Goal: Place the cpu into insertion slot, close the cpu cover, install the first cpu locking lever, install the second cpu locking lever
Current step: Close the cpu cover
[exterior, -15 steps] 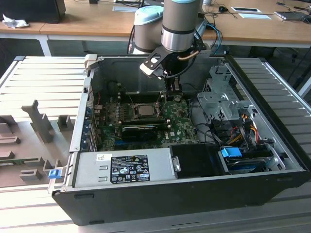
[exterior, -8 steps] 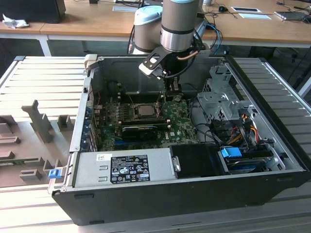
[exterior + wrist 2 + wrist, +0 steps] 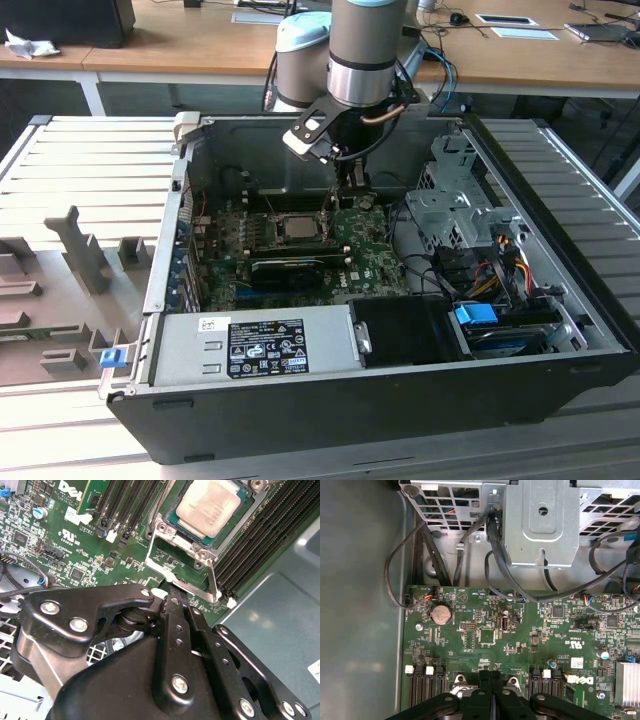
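Your arm (image 3: 365, 50) is a silver-grey cylinder with a pale blue joint cap (image 3: 300, 35); a cable (image 3: 383, 116) loops at its wrist. Your end effector (image 3: 490, 677) is black linkage plates (image 3: 75, 612) fastened with silver screws (image 3: 180, 683).

A robotics lab in an office-like room. An open desktop computer case (image 3: 400, 410) lies on a ribbed metal workbench (image 3: 90, 170), and a robot arm (image 3: 365, 50) reaches down into the case. Behind the case stand long wooden desks (image 3: 180, 40) carrying loose papers (image 3: 525, 33).
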Robot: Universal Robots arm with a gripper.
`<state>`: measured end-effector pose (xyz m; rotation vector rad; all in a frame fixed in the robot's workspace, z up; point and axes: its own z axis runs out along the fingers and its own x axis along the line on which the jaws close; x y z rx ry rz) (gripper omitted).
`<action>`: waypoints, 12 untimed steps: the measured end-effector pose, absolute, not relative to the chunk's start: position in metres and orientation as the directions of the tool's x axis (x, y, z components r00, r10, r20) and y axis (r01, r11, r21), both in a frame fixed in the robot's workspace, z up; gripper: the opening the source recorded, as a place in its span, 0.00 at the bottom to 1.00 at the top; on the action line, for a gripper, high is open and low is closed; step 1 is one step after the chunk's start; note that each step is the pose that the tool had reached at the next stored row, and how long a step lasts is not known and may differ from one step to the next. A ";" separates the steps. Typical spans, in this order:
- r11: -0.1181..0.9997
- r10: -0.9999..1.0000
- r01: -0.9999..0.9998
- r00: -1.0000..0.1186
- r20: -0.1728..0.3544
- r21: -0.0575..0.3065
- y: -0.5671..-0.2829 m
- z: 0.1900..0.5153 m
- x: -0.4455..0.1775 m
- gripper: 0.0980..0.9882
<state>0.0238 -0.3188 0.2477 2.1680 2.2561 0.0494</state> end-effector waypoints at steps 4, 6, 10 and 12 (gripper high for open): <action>0.040 0.999 0.999 -0.040 0.013 0.031 -0.319 0.248 0.022 0.01; 0.040 0.999 0.999 -0.040 0.013 0.031 -0.319 0.248 0.020 0.01; 0.040 0.999 0.999 -0.040 0.013 0.031 -0.319 0.248 0.017 0.01; 0.040 0.999 0.999 -0.040 0.013 0.031 -0.319 0.248 0.015 0.01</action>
